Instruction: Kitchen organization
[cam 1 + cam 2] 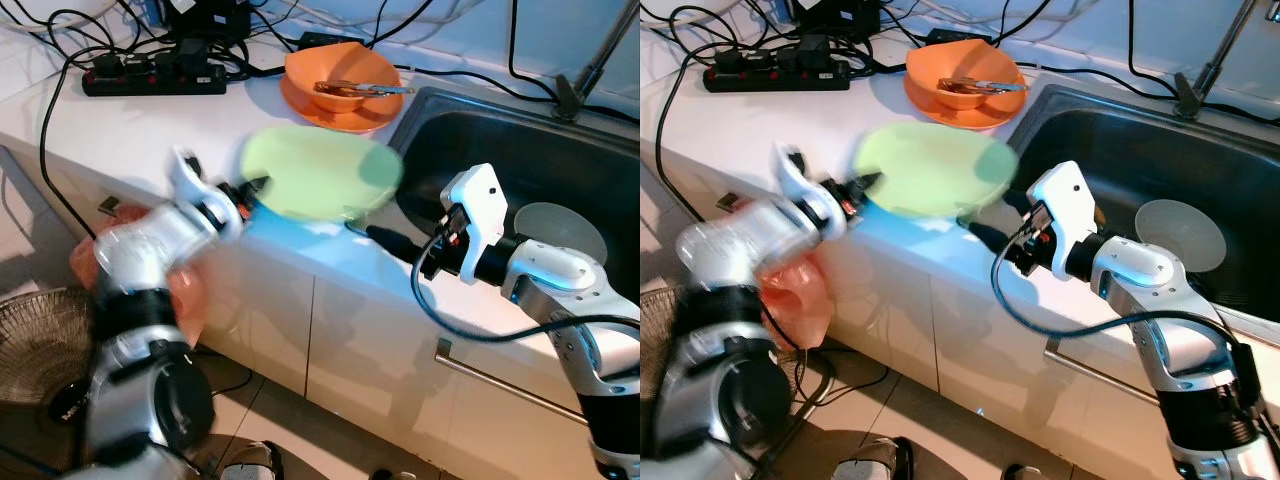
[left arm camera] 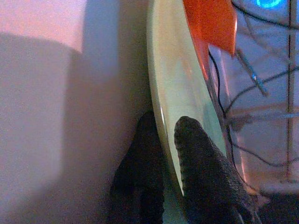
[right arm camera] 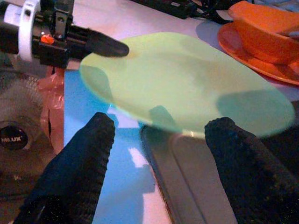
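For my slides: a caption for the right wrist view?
Open right gripper nears a green plate held at its rim by the left gripper.

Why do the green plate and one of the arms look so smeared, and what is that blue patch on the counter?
Head views: the green plate and left gripper are streaked by motion blur, while the right gripper and the sink are sharper. Right wrist view: a blue glow tints the counter under the plate. Left wrist view: soft and dim, fingers clamped on the plate's rim.
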Controlling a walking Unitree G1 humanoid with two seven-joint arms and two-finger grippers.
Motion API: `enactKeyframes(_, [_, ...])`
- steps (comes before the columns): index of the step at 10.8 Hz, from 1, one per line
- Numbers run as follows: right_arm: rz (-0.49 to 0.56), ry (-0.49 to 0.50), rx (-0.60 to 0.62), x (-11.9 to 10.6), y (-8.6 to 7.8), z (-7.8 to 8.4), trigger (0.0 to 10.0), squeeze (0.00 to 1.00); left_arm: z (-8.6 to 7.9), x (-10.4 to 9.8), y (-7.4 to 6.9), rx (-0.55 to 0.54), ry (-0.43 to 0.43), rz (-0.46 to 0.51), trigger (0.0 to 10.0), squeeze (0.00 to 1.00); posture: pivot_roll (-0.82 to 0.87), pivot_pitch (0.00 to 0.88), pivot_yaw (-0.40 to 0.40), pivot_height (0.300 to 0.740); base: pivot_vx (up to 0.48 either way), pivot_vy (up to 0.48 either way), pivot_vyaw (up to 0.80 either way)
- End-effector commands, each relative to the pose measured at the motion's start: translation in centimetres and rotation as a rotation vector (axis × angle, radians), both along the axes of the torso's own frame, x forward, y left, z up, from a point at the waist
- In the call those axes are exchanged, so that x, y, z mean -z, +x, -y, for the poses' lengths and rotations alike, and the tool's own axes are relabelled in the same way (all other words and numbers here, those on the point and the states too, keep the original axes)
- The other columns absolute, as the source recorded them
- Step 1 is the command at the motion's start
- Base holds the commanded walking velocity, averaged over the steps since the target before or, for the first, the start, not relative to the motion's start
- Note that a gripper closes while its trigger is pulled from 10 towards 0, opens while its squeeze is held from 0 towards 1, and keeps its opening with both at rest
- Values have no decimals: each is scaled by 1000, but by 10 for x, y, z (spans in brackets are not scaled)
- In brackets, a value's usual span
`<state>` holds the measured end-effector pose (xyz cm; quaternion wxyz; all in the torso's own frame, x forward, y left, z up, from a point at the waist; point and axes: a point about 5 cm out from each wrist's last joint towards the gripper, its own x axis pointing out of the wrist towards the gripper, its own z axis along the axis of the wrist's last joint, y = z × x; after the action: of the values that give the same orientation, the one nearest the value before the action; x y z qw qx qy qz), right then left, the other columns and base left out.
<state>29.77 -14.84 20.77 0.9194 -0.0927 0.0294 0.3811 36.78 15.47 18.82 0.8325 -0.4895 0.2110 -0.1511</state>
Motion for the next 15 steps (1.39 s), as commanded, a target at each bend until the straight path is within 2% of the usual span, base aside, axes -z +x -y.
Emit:
enactKeyframes(1, [7,18,56,-6,6,7,10000,0,7,3,-2,33,-12,-11,0,0,79,91,3,740,0,0,0])
enactKeyframes(3, [10,17,92,-7,10,11,10000,0,7,8,-5,28,-20,-23,0,0,77,90,1,740,0,0,0])
enactKeyframes(5, [9,23,127,-7,13,15,10000,0,10,7,-7,34,-28,0,0,0,77,91,1,740,0,0,0])
enactKeyframes(6, [4,33,180,-7,19,18,10000,0,14,8,-10,48,-43,19,0,0,79,92,2,740,0,0,0])
enactKeyframes(7, [-27,104,273,-7,27,24,10000,0,17,3,-12,65,-73,67,0,0,80,92,2,740,0,0,0])
enactKeyframes(8, [-39,129,297,-8,29,25,10000,0,17,2,-12,70,-82,81,0,0,80,92,2,740,0,0,0])
enactKeyframes(10, [-87,254,348,-9,36,25,10000,0,22,-8,-14,105,-113,159,0,0,80,92,2,740,0,0,0])
enactKeyframes(11, [-92,301,377,-12,41,25,10000,0,21,-17,-13,89,-119,217,0,0,80,92,2,740,0,0,0])
enactKeyframes(13, [-104,366,427,-15,47,26,10000,0,20,-29,-13,95,-159,292,0,0,82,92,3,740,0,0,0])
enactKeyframes(15, [-121,406,444,-15,49,26,10000,0,22,-35,-15,108,-179,326,0,0,84,91,3,740,0,0,0])
